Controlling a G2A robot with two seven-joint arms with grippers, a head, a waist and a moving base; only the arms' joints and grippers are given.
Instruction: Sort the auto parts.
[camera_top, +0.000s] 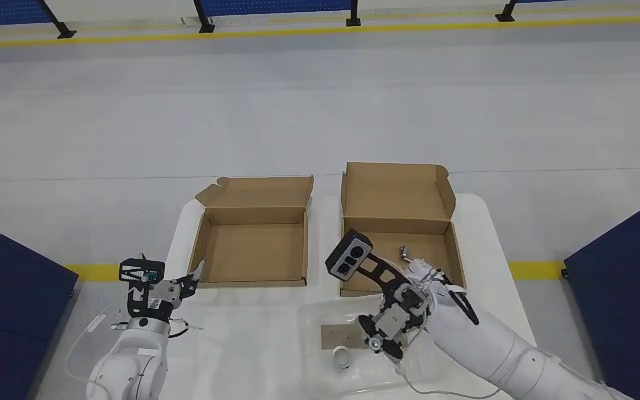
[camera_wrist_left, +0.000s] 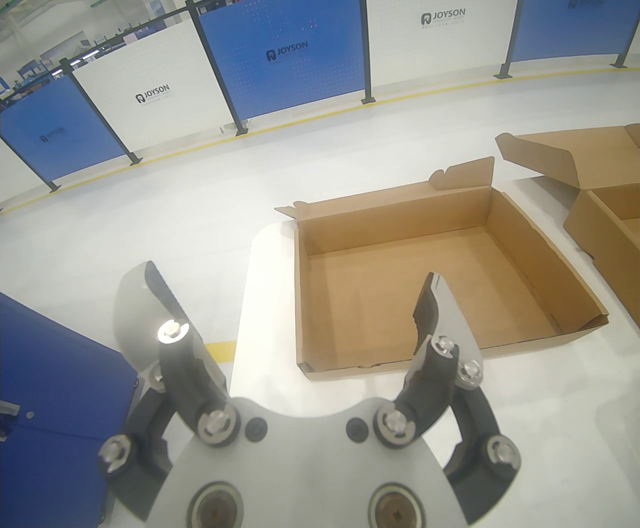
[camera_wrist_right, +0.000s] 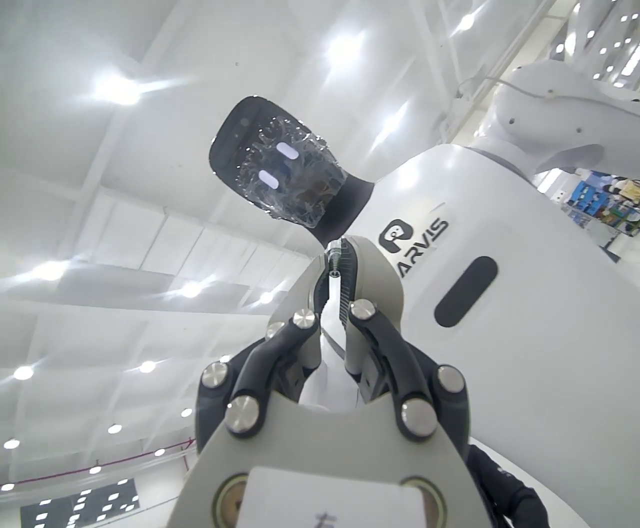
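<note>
Auto parts, top view: a small white part (camera_top: 341, 358) lies in a clear plastic tray on the white table (camera_top: 250, 330) near its front edge. It sits just beside a flat tan piece (camera_top: 334, 334), in front of the right box (camera_top: 395, 195). The left box (camera_top: 255, 255) is open.

Left wrist view: left gripper (camera_wrist_left: 291, 275) has its fingers spread wide, gripping nothing, just short of the left box.

Right wrist view: right gripper (camera_wrist_right: 340, 245) points upward, its tips pinching a small spring-like metal part (camera_wrist_right: 334, 257).
</note>
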